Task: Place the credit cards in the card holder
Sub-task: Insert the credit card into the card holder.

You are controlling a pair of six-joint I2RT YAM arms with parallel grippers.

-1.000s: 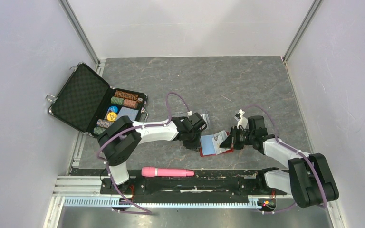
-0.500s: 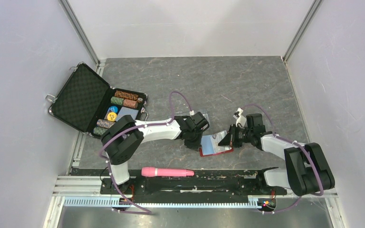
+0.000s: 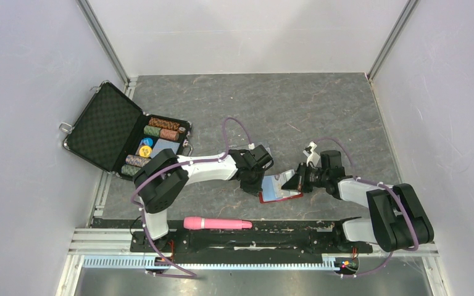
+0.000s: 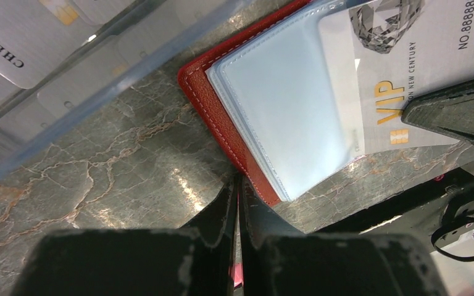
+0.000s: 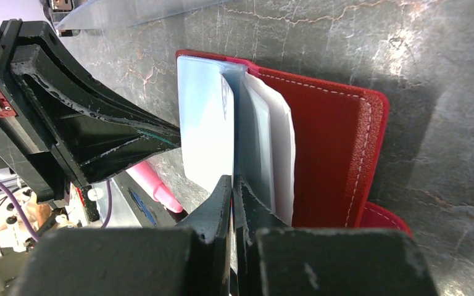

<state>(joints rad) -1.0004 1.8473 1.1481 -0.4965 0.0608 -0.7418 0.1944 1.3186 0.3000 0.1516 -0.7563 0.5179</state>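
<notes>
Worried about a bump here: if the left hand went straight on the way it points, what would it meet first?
The card holder. The left hand has its shut tips aimed at the red edge, seemingly touching it.

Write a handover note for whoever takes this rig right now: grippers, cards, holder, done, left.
Left gripper: shut, tips at the red edge of the card holder, apparently steadying it.
Right gripper: shut on a credit card, whose leading edge is under a pale blue sleeve.
The card holder lies open.
Other cards sit in the clear case beside it.
Done: this card is partly in; I cannot tell if any others are seated.
Left: push it home, then load the rest.
</notes>
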